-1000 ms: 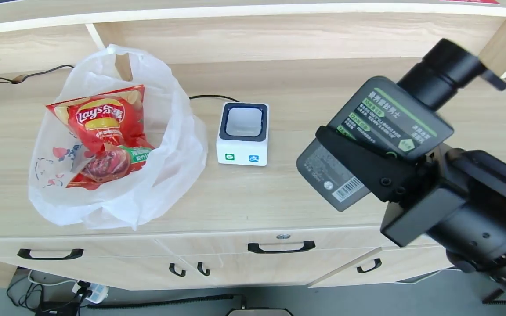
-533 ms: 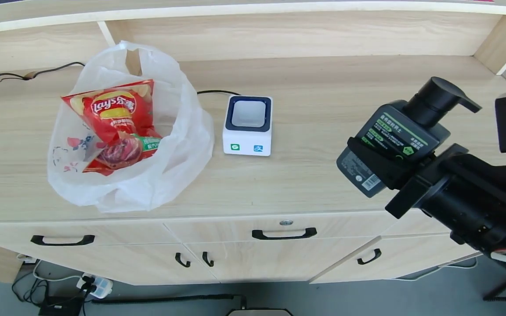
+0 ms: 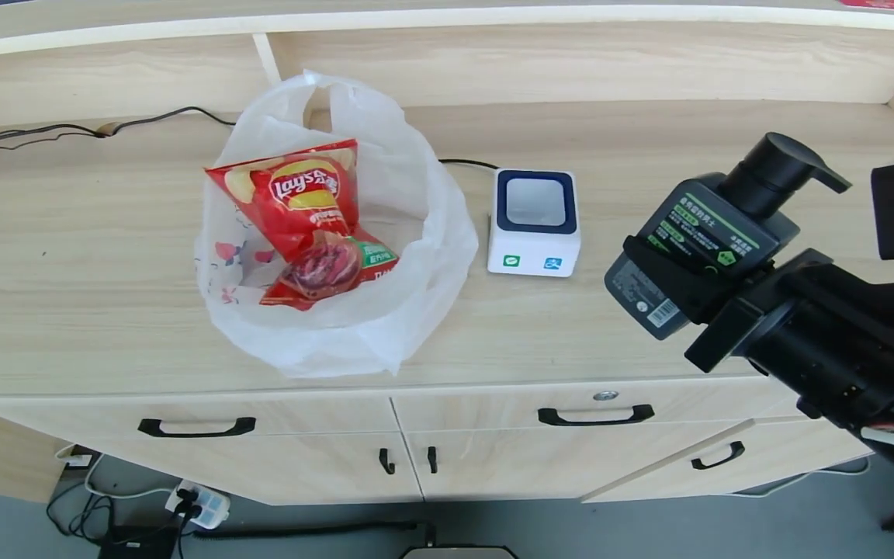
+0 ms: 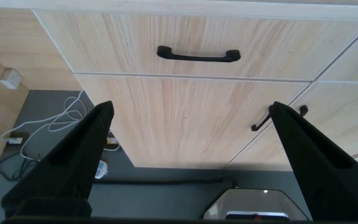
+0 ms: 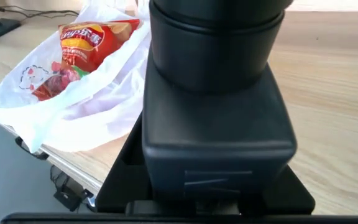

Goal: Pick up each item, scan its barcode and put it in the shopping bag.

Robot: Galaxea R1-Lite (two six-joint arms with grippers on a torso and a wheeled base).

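Clamping the pump bottle (image 3: 715, 231), right gripper (image 3: 686, 273) hangs seemingly right of scanner (image 3: 534, 221)

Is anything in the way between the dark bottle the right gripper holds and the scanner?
Nothing visible does: only bare counter lies between the scanner and the dark bottle in the right gripper.

One bag (image 3: 424, 303), one snack packet (image 3: 303, 198), one scanner (image 3: 534, 225), one bottle (image 3: 699, 233), five drawer handles (image 3: 197, 427).
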